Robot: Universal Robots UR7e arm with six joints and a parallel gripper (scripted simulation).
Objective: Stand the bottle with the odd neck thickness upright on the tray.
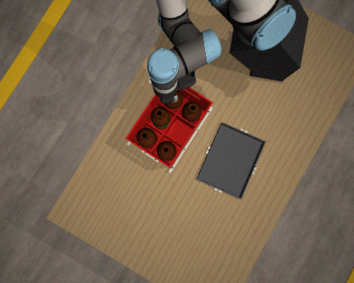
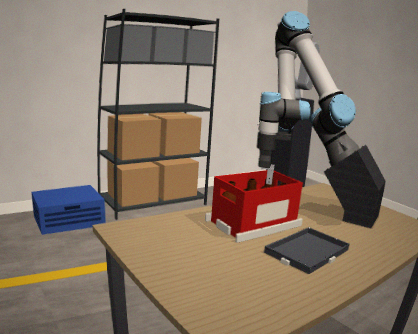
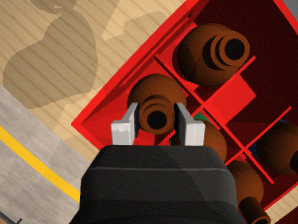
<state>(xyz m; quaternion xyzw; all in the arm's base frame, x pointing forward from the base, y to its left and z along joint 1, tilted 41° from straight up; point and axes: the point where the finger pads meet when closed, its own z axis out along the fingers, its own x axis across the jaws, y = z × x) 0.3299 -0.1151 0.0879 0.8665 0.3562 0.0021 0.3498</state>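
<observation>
A red crate (image 1: 170, 125) with six compartments stands on the table and holds five brown bottles. My gripper (image 3: 156, 113) reaches down into the crate's back corner compartment, and its two fingers are shut on the neck of the brown bottle (image 3: 154, 106) standing there. In the overhead view the wrist covers most of that bottle. The other bottles (image 1: 160, 116) (image 1: 192, 111) (image 1: 146, 136) (image 1: 167, 150) stand upright in their compartments. The dark grey tray (image 1: 231, 159) lies empty on the table to the right of the crate. In the side view the fingers (image 2: 270, 176) dip behind the crate's rim (image 2: 257, 202).
The robot's black base (image 1: 268, 38) stands at the table's back edge behind the crate. A metal shelf with cardboard boxes (image 2: 154, 112) and a blue bin (image 2: 68, 208) stand on the floor beyond the table.
</observation>
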